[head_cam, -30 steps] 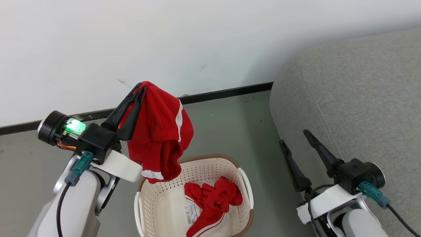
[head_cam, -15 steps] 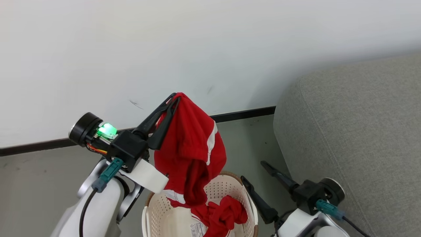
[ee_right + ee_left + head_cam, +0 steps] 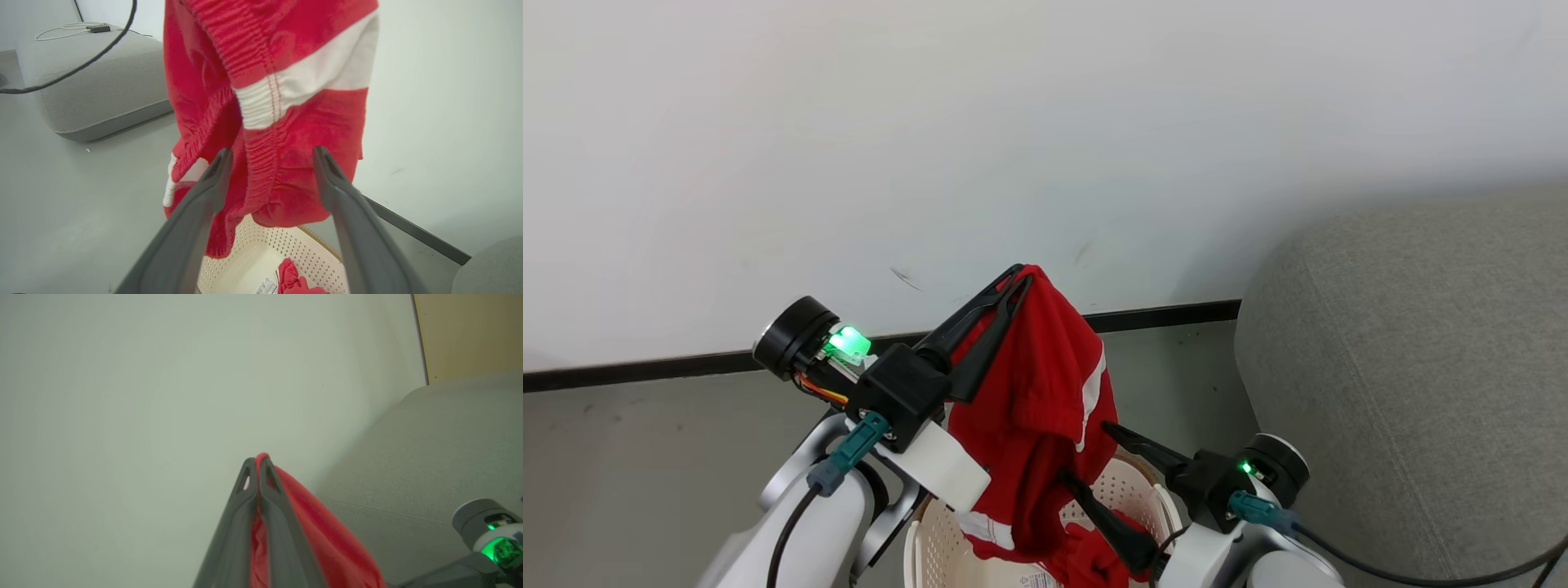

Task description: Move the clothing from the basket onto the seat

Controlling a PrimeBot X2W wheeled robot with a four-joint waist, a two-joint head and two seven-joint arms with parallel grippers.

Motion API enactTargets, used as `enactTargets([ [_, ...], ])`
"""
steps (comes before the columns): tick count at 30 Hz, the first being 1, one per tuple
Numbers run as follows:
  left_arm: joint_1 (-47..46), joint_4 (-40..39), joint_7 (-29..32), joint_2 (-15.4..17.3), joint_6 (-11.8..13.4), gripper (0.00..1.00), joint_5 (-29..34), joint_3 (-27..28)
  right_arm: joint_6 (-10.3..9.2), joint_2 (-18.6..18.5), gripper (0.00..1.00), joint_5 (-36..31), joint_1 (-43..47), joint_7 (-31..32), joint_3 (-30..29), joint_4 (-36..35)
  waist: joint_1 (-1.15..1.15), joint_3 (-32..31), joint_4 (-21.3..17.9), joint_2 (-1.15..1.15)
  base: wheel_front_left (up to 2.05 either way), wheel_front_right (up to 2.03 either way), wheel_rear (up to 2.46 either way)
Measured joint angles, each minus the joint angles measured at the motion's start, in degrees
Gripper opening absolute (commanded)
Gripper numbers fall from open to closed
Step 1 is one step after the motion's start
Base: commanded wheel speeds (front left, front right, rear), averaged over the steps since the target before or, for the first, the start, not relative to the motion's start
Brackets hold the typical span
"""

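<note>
My left gripper is shut on the top of a red piece of clothing with a white side stripe, which hangs free above the basket. In the left wrist view the left gripper pinches red fabric. My right gripper is open, its fingers level with the garment's lower part. In the right wrist view the hanging clothing drapes just beyond the spread right gripper; I cannot tell whether it touches. More red clothing lies in the basket. The grey seat is at the right.
A white wall with a dark baseboard stands behind the basket, on a grey floor. The right wrist view shows a second grey upholstered piece with a cable and a small device on it.
The head camera has shifted. My right gripper has swung left, from beside the seat to over the basket's right rim by the hanging garment. The left gripper still holds the garment.
</note>
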Motion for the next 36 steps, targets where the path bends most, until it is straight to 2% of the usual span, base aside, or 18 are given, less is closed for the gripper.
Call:
enactTargets([
  [16,0.0,-3.8,3.0,-1.2,0.0,0.0,-0.5,-2.0,0.0,1.2,1.0,-2.8,-5.3,0.0,0.2,7.9,0.0,-1.1,4.3,0.0,0.0,0.0,0.0],
  [17,0.0,-4.0,3.1,-1.3,0.0,0.0,-0.5,-2.1,0.0,1.3,0.95,-3.0,-5.6,0.0,0.0,8.5,0.0,-1.1,4.5,0.0,0.0,0.0,0.0],
  [18,0.0,-4.1,3.1,-1.4,0.0,0.0,-0.5,-2.2,0.0,1.3,0.52,-3.2,-6.0,0.0,-0.3,8.7,0.0,-1.1,4.7,0.0,0.0,0.0,0.0],
  [20,0.3,-4.3,3.1,-1.6,0.0,0.0,-1.0,-2.3,0.0,1.3,0.29,-3.5,-6.2,0.0,-1.1,8.8,0.0,-1.0,5.1,0.0,0.0,0.0,0.0],
  [21,0.7,-4.4,3.4,-1.7,0.0,0.0,-1.3,-2.3,0.0,1.3,0.04,-3.5,-6.2,0.0,-1.4,8.8,0.0,-1.0,5.3,0.0,0.0,0.0,0.0],
  [22,1.0,-4.3,3.6,-1.8,0.0,0.0,-1.7,-2.3,0.0,1.3,0.0,-3.7,-6.2,0.0,-1.8,8.8,0.0,-1.0,5.4,0.0,0.0,0.0,0.0],
  [31,4.2,-3.4,3.5,-2.5,1.1,0.0,-3.7,-0.3,0.01,1.4,0.0,-3.9,-6.5,0.0,-6.9,8.6,0.0,-0.6,5.1,0.0,0.0,0.0,0.0],
  [36,6.5,-1.3,3.4,-2.6,2.1,0.0,-4.7,0.6,0.0,-0.2,0.0,-3.9,-6.5,0.0,-11.0,6.9,0.0,-0.5,4.1,0.0,0.0,0.0,0.0],
])
